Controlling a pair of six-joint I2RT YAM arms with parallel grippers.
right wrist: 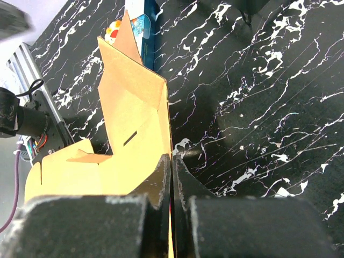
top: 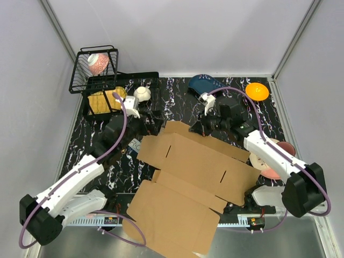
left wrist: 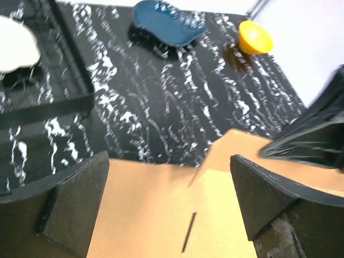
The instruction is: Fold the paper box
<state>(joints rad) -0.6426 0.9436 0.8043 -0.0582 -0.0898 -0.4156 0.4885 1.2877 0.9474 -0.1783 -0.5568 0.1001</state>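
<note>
The paper box is a large brown cardboard sheet with slits and creases, spread over the middle and near side of the table. Its far panel stands lifted. My right gripper is shut on that panel's far edge. In the right wrist view the fingers pinch the thin edge of the paper box, which rises to the left of them. My left gripper is at the sheet's far left corner. In the left wrist view its wide-open fingers straddle the paper box without touching it.
A black wire basket holding a pink and white bowl stands at the back left, with a white object beside it. A blue dish and an orange bowl sit at the back right. A pink plate lies under the right arm.
</note>
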